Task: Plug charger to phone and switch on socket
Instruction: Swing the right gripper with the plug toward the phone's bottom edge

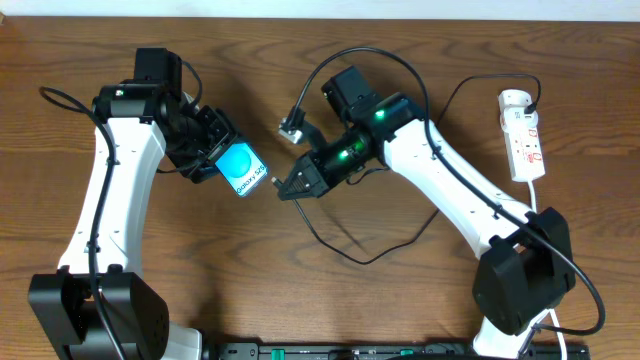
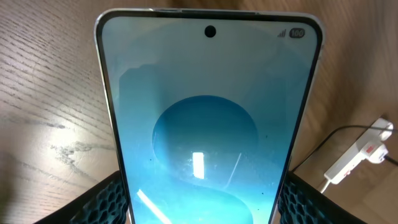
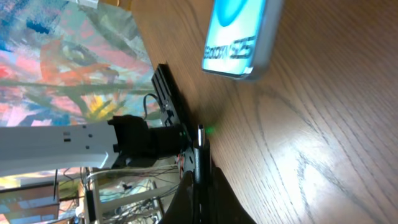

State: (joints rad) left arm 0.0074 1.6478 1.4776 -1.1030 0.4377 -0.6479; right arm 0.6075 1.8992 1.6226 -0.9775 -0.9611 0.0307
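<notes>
My left gripper [image 1: 222, 160] is shut on the phone [image 1: 243, 170], holding it by its long edges above the table, cyan screen up. In the left wrist view the phone [image 2: 205, 124] fills the frame between the black fingers [image 2: 102, 200]. My right gripper [image 1: 283, 188] is shut on the charger connector, whose tip [image 3: 199, 134] points at the phone's lettered end [image 3: 239, 43] across a short gap. The charger's thin black cable [image 1: 350, 256] trails behind over the table. The white socket [image 1: 526, 140] lies at the far right and also appears as the socket [image 2: 360, 155] in the left wrist view.
A thicker black robot cable with a grey plug [image 1: 292, 125] arcs over the right arm. A black rail [image 1: 350, 352] runs along the front table edge. The socket's white cord [image 1: 533, 195] runs down past the right arm's base [image 1: 520, 270].
</notes>
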